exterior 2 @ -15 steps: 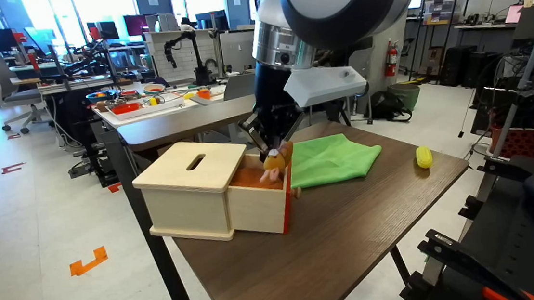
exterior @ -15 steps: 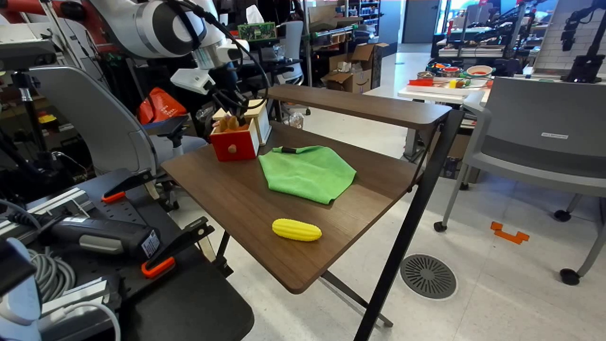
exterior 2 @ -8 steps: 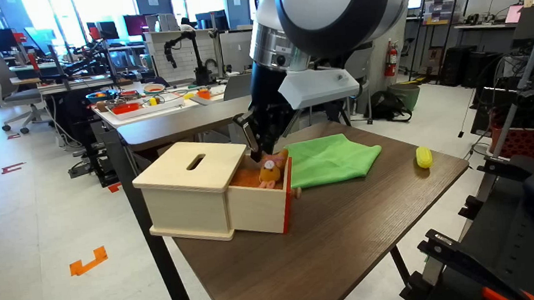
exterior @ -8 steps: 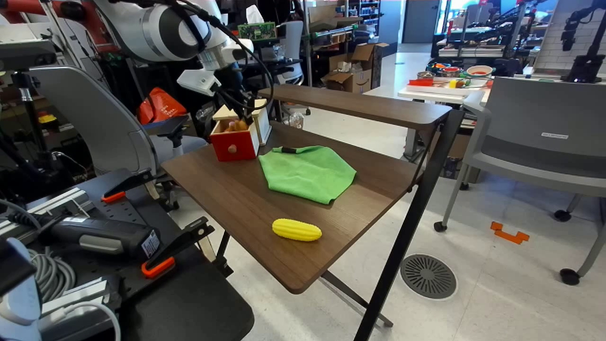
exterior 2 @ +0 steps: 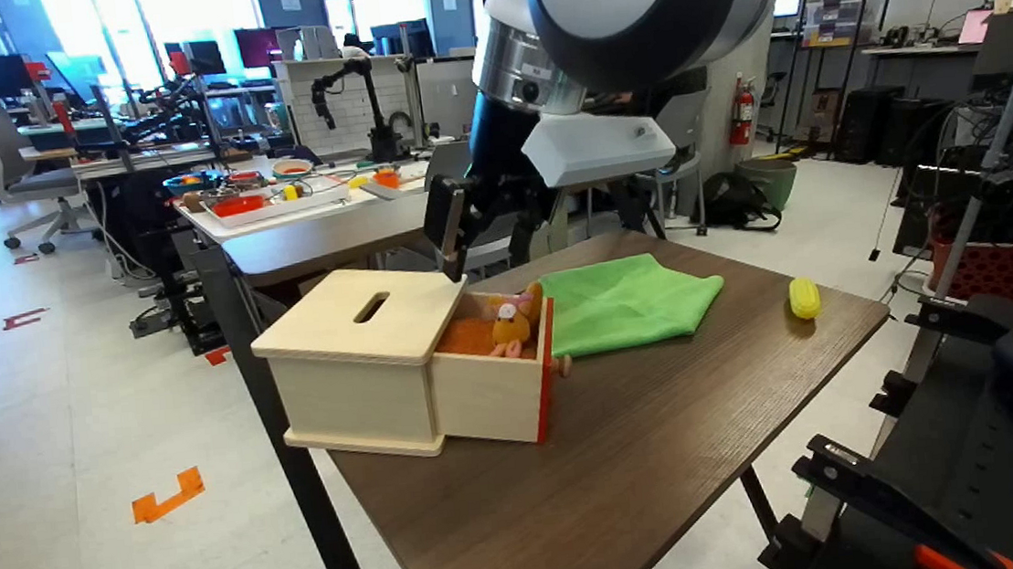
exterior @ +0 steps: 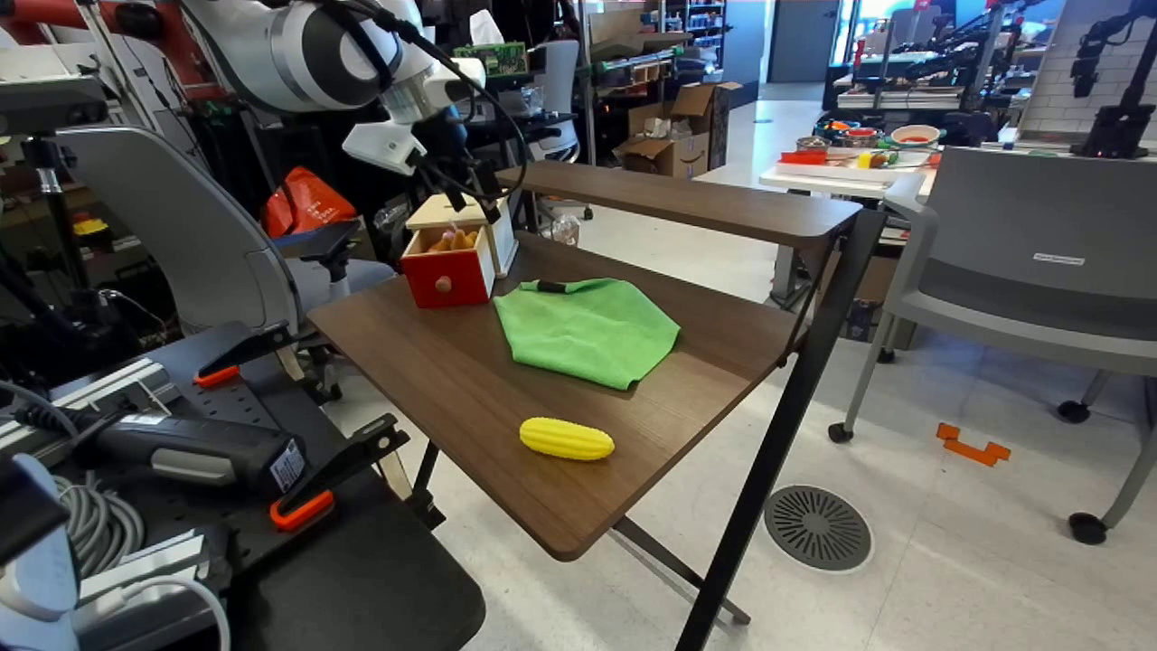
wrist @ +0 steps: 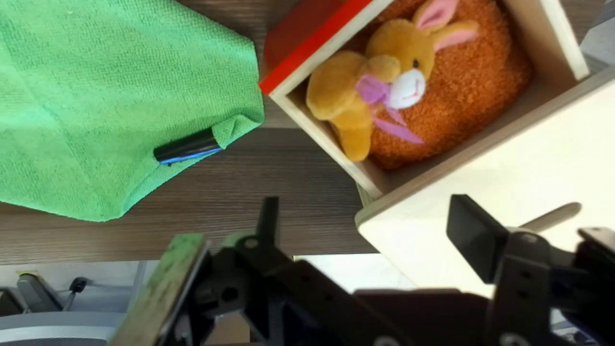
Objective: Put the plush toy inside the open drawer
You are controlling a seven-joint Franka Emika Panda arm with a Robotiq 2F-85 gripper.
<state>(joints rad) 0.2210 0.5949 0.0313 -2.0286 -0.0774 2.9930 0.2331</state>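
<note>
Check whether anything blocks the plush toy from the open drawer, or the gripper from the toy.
Nothing visible separates the plush toy from the open drawer: it already lies inside, on the orange lining. Nothing covers the toy in the wrist view either, so the gripper, jaws apart, seems free to reach it from above.

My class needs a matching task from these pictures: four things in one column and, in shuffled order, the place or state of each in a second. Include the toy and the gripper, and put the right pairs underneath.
Column 1
1. plush toy
2. yellow corn-shaped object
3. green cloth
4. gripper

Column 2
A. spread out on the table beside the open drawer
B. inside the open drawer
C. open, holding nothing
D. on the table, farther from the open drawer than the green cloth is

Right pairs: 1-B, 2-D, 3-A, 4-C
</note>
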